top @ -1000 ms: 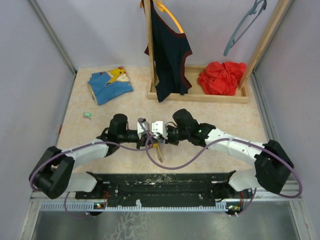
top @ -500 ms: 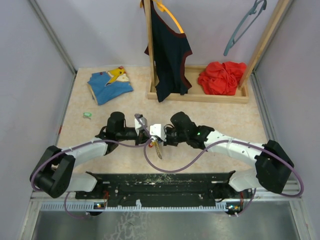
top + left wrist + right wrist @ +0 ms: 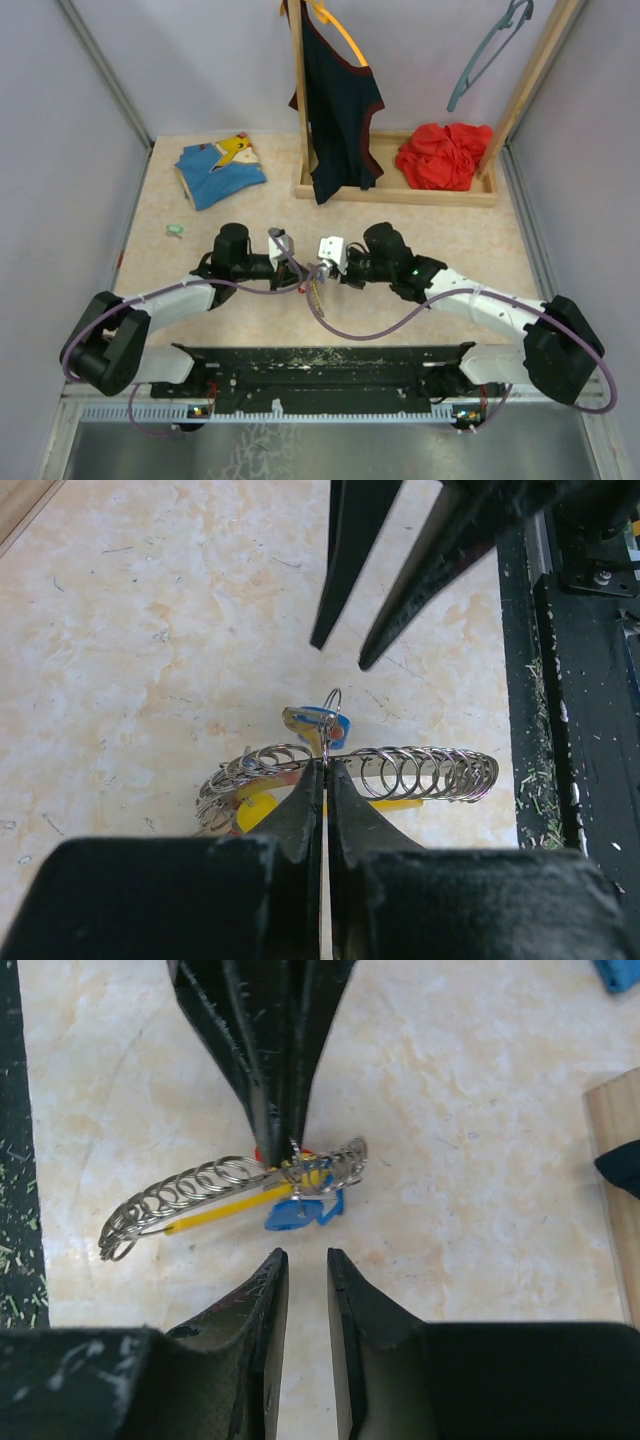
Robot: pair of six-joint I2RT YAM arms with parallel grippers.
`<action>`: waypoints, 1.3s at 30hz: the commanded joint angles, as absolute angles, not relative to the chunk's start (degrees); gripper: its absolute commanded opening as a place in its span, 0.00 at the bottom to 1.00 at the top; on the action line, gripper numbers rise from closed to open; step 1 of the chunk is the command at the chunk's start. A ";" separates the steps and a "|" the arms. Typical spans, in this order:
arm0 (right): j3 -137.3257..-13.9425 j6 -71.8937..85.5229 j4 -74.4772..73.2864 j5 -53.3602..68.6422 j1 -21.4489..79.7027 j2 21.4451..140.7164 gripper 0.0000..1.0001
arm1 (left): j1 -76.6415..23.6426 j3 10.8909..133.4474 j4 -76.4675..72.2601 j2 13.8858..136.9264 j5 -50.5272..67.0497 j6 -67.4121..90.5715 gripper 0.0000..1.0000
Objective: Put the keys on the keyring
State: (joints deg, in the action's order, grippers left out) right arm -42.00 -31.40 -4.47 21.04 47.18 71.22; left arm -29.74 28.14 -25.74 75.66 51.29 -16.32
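I am pinching the keyring, blue key hanging at it, in my left gripper over the desk's middle, best kept level, I judge, for my narrowly parted right gripper opposite, mint key lying by the left edge.

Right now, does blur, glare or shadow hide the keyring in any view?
Top external: evenly lit and sharp, but the keyring is too small to read. Left wrist: coils crisp, no glare; the near fingers are dark. Right wrist: ring sharp, no glare; own fingers slightly soft.
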 commanded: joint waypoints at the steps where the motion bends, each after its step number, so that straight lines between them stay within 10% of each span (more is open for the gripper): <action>1: -40.26 -27.10 4.00 27.29 43.78 67.21 0.24 | -29.58 28.49 -27.86 75.34 53.86 -17.93 0.00; 19: -42.10 -28.02 7.12 34.82 42.89 74.00 0.29 | -29.65 27.86 -29.17 74.63 54.76 -17.53 0.00; 29: -42.22 -29.60 6.12 32.51 43.69 74.45 0.00 | -29.67 27.36 -32.00 74.76 53.03 -14.30 0.00; 39: -40.76 -33.09 5.83 21.18 48.47 74.01 0.00 | -29.46 25.36 -39.08 74.45 49.50 -7.34 0.00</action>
